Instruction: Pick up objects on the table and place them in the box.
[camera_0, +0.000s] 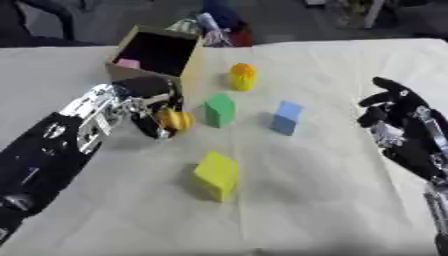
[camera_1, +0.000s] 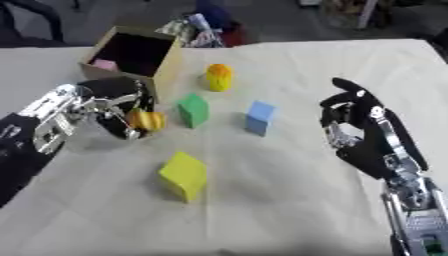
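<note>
The left robot hand (camera_0: 149, 107) has its fingers curled round a small yellow-orange ball (camera_0: 178, 120), just in front of the box (camera_0: 188, 67) and low, near the tabletop (camera_0: 315, 200). The ball looks ridged and rounded, so I judge it can roll out of the fingers if they shift during the lift. The box wall stands directly behind the hand; if the hand rises too little, the ball or the fingers can hit the cardboard edge and push the box away. The box is brown cardboard with a dark inside, open at the top, and a small pink thing (camera_0: 129, 63) already lies in it.

To the right of the ball stands a green block (camera_0: 220, 110), near the held ball but apart from it. A swing of the arm to the right could knock it over. In front lies a yellow cube (camera_0: 217, 175), with smooth matte faces and sharp edges. Behind the green block stands a yellow piece with an orange top (camera_0: 242, 76), rounded, which would tip easily. Further right is a blue block (camera_0: 285, 118), also with flat faces.

The tabletop has a pale cloth or paper cover with soft folds; blocks may slide on it.

The right robot hand (camera_1: 359, 127) hovers at the right side, fingers loosely spread, holding nothing, well apart from the blocks.
</note>
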